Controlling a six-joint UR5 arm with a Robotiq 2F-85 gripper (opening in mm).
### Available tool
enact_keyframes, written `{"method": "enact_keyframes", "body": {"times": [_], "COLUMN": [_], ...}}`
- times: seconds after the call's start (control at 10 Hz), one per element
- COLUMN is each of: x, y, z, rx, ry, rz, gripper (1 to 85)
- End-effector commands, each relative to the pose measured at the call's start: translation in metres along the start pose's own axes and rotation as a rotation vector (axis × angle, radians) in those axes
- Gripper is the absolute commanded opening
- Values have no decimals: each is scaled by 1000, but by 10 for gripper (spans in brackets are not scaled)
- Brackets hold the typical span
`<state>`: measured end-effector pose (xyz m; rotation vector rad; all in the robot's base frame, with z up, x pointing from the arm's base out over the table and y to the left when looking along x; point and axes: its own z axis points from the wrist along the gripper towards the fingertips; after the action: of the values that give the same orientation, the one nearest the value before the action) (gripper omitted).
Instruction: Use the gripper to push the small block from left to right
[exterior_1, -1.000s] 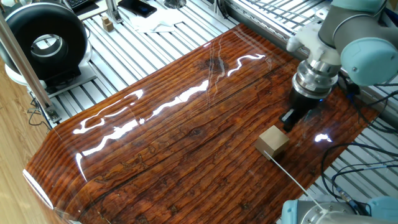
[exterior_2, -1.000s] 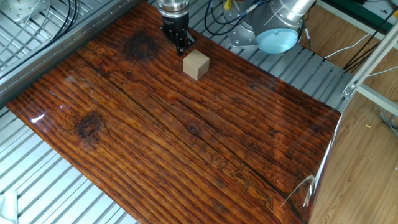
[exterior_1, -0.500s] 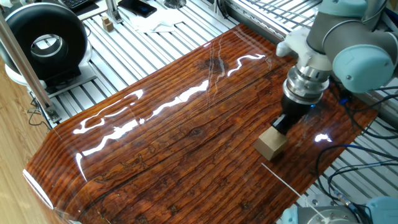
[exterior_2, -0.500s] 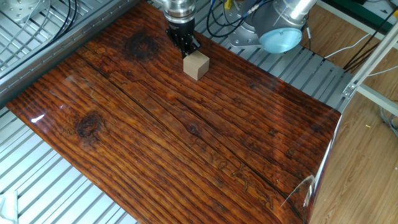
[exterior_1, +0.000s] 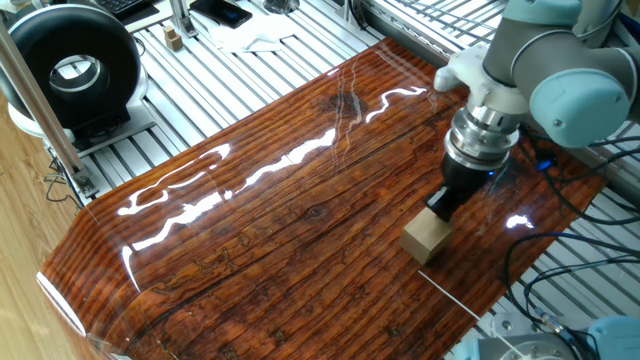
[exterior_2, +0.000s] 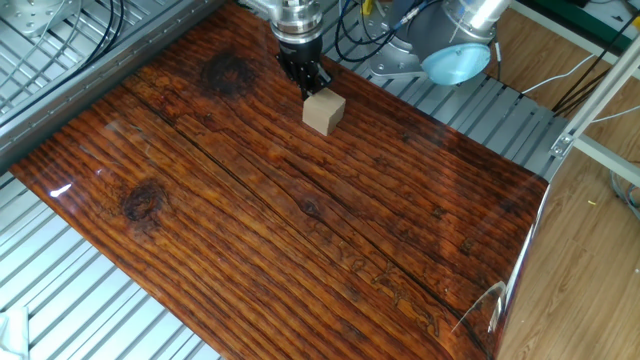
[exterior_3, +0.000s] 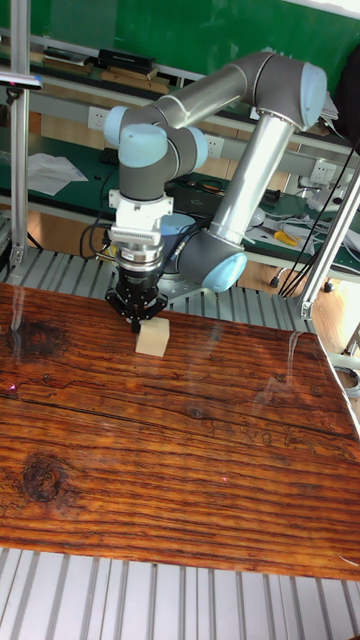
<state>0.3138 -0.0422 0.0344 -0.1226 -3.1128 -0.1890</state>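
Observation:
The small block (exterior_1: 425, 238) is a plain light-tan wooden cuboid standing on the glossy red-brown table (exterior_1: 280, 220) near its edge on the arm's side. My black gripper (exterior_1: 440, 203) points straight down, shut, with its tips low against the block's side and nothing held between them. In the other fixed view the gripper (exterior_2: 312, 85) sits just behind and left of the block (exterior_2: 324, 111). The tall fixed view shows the gripper (exterior_3: 137, 318) touching the block's (exterior_3: 152, 338) upper left edge.
A black round device (exterior_1: 70, 60) and a tiny wooden piece (exterior_1: 174, 40) sit on the slatted metal frame beyond the table. Cables (exterior_2: 370, 25) and the arm's light-blue-capped joint (exterior_2: 455, 62) lie behind the block. A thin white wire (exterior_1: 455, 290) crosses the table edge.
My gripper came up against the block and slid it a short way along the table, rightward in the other fixed view. The block has turned slightly.

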Motion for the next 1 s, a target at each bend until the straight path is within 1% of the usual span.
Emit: {"method": "enact_keyframes", "body": {"times": [0.0,0.2,0.3,0.5,0.8,0.9], "x": [-6,-4,-1,7,6,5], "y": [17,25,26,28,42,46], "z": [0,1,1,4,12,10], "rx": [-29,-47,-46,-32,-39,-40], "ry": [-11,-5,4,26,22,22], "rz": [7,8,0,-17,-12,-11], "gripper": [10,10,10,10,10,10]}}
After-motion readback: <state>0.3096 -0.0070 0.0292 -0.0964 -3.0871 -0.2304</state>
